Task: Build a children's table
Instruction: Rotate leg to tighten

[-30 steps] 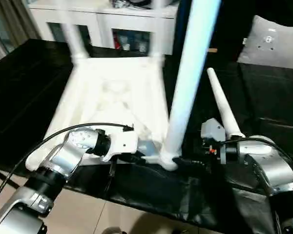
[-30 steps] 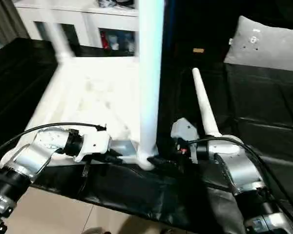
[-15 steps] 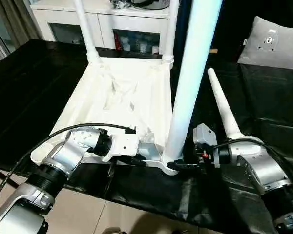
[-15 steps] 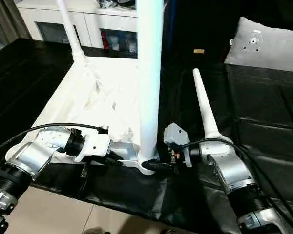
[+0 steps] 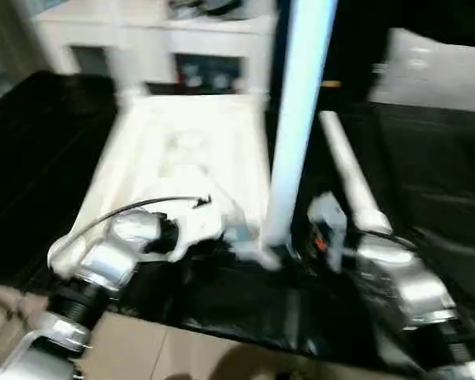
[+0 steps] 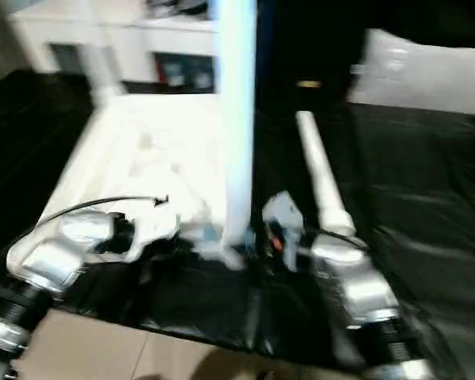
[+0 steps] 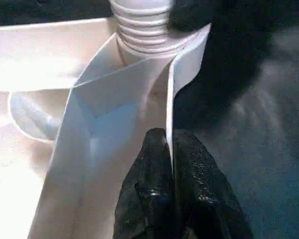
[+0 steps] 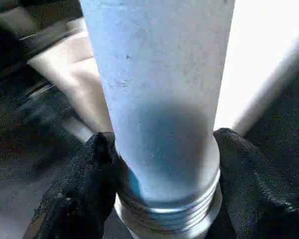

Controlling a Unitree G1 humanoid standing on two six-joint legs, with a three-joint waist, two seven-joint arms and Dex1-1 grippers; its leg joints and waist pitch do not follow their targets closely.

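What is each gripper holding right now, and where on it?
Left gripper pinches the tabletop's thin side rim near the corner socket. Right gripper has a finger on each side of the upright leg just above its threaded base.

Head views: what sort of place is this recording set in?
Probably a home-like room or staged living space: a white cabinet with shelves behind, a grey cushion, and a black-covered work surface holding the upturned table top.

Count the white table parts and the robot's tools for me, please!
Tabletop: 1
Standing legs: 3, the near leg and two blurry far legs
Loose leg lying down: 1
Tools: 2, the left tool and the right tool
Total: 7
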